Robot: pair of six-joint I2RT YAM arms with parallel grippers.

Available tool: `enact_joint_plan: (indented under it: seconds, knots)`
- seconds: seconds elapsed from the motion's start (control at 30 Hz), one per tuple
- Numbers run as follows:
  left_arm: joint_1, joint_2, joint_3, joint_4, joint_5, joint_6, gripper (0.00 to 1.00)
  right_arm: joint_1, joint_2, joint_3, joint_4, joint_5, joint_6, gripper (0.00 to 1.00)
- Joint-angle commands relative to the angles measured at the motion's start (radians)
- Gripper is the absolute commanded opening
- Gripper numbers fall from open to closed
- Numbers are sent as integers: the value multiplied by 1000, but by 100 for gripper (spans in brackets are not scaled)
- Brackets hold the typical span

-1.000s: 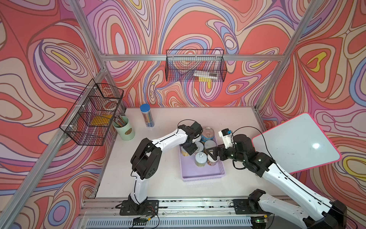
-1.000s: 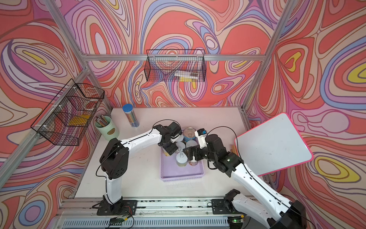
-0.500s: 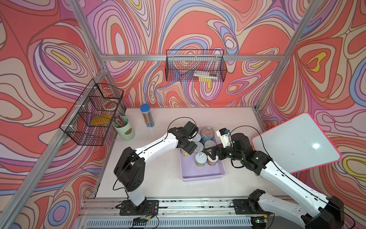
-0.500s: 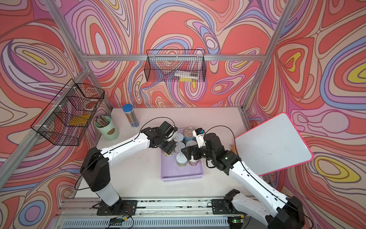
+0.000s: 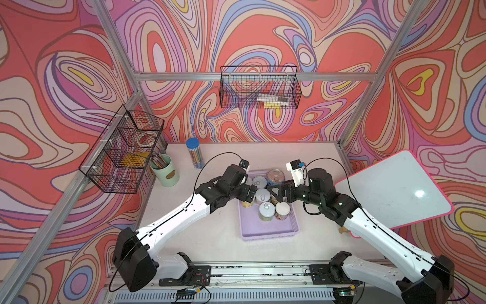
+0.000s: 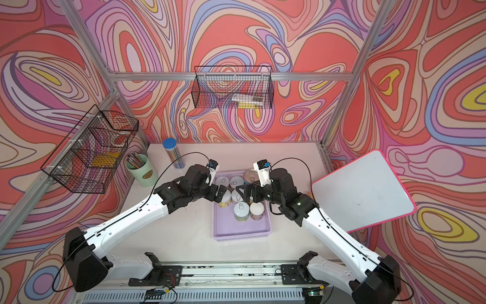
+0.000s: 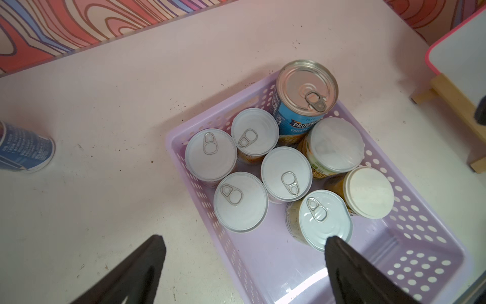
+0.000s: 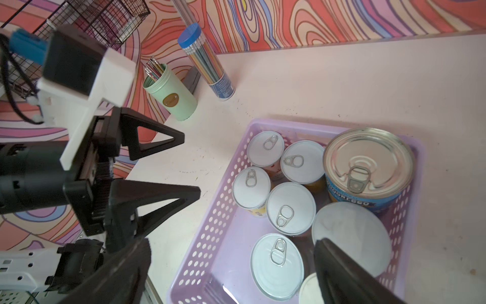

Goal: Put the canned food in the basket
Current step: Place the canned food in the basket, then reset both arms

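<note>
The lilac basket lies mid-table with the canned food standing in its far half. Several small tins cluster beside a taller blue-labelled can. My left gripper hangs open over the basket's left wall, holding nothing. Facing it, my right gripper is open above the tins, also empty. The right wrist view shows the left gripper with its jaws spread wide.
A blue-capped pencil tube and a pale green pencil cup stand at the back left. Black wire baskets hang on the left wall and back wall. A pink-edged whiteboard leans at the right.
The left arm has unfolded, its elbow swinging down toward the front left, while its gripper stays by the basket's left side with jaws slightly wider. The right arm has barely moved.
</note>
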Motion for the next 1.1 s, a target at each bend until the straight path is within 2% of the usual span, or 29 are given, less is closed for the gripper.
enact_joint_plan:
  seconds: [0.0, 0.13, 0.2, 0.33, 0.4, 0.5, 0.7, 0.83, 1.07]
  knots:
    - [-4, -46, -36, 94, -107, -40, 99, 1, 4, 33, 28, 144, -51, 98]
    - [-1, -76, -60, 188, -146, 2, 97, 1, 27, 73, 24, 298, -101, 98]
    - [7, -87, -83, 269, -170, 25, 99, 1, 47, 89, 39, 357, -140, 98]
    - [25, -114, -217, 537, -163, 165, 99, -3, 95, 125, 70, 455, -246, 98]
    - [67, -114, -244, 593, -132, 165, 99, -14, 127, 147, 90, 435, -348, 98]
    - [175, -92, -237, 561, -65, 91, 99, -24, 164, 167, 132, 488, -396, 98]
    - [323, -92, -305, 621, -18, 61, 99, -127, 195, 151, 237, 372, -451, 98]
    - [387, -102, -369, 672, -23, 92, 99, -238, 216, 151, 259, 278, -430, 98]
    - [455, -136, -507, 785, -83, 175, 99, -398, 228, 61, 385, 253, -390, 98]
